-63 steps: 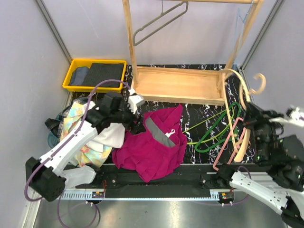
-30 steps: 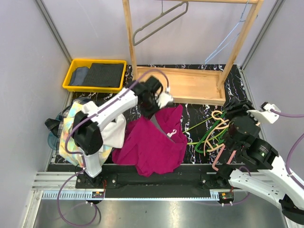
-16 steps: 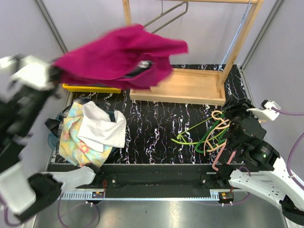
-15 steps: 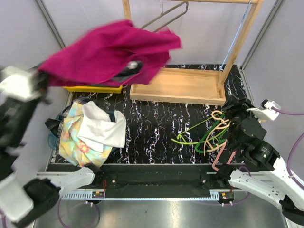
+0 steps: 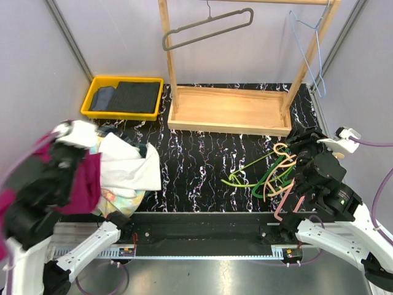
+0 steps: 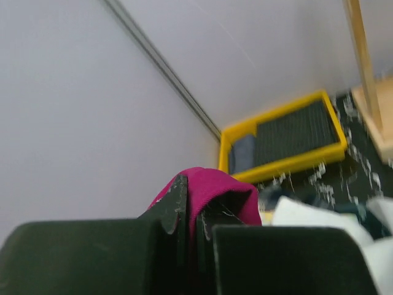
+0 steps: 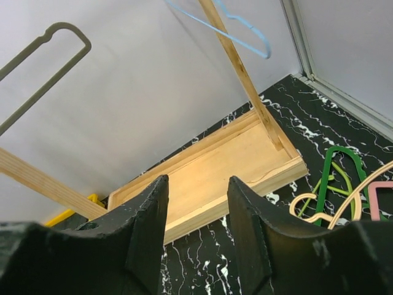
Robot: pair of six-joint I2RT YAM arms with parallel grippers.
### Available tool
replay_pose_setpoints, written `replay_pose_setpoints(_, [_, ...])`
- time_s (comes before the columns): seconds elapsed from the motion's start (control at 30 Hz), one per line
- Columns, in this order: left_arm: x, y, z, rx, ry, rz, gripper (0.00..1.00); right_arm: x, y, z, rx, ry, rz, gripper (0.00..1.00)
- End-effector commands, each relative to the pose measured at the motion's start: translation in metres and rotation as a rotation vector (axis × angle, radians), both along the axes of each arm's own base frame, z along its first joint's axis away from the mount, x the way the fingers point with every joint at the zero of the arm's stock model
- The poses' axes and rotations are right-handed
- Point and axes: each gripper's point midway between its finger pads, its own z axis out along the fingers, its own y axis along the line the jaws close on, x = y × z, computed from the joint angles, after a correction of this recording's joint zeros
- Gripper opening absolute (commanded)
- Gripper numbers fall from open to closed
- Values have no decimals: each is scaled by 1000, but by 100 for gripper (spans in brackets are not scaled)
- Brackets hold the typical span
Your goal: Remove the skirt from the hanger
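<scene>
The magenta skirt [image 5: 89, 180] hangs at the near left, above the clothes pile, pinched in my left gripper [image 6: 193, 192]. That gripper is shut on a fold of the skirt [image 6: 225, 192], and its arm is raised close to the top camera, blurred. No hanger is in the skirt. A cream hanger [image 5: 281, 152] lies on the table at the right among green [image 5: 268, 174] and pink [image 5: 288, 198] hangers. My right gripper [image 7: 197, 184] stands open and empty above that pile, facing the wooden rack; in the top view it sits at the right [image 5: 305, 142].
A yellow bin [image 5: 93, 87] with dark folded cloth sits at the back left. The wooden rack's tray [image 5: 230, 110] stands at the back middle, with a grey hanger [image 5: 206, 27] and a blue wire hanger [image 5: 311, 44] on its rail. A clothes pile [image 5: 132, 167] lies at the left.
My left arm has swung the skirt from the middle of the table up to the near left. The rack's grey and blue hangers have shifted. The right arm has moved a little and let go of the cream hanger.
</scene>
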Motion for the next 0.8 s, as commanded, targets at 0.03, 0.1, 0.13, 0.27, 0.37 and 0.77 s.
replay_pose_setpoints(0.03, [41, -30, -12, 17, -4, -46, 0, -6, -5, 18, 28, -42, 17, 50])
replay_pose_setpoints(0.1, [43, -35, 2, 14, -19, -66, 0, -10, -10, 18, 28, -45, 14, 50])
replay_pose_setpoints(0.13, [48, -39, 11, 15, -19, -75, 0, -12, -14, 18, 38, -53, 12, 50])
replay_pose_setpoints(0.27, [65, -51, 7, 78, -17, -88, 0, -15, -17, 16, 42, -57, 15, 50])
replay_pose_setpoints(0.37, [75, -55, 13, 89, -36, -81, 0, -15, -17, 14, 34, -51, 18, 49])
replay_pose_setpoints(0.77, [140, -15, -109, 123, 139, 102, 0, -13, -12, 16, 25, -49, 38, 48])
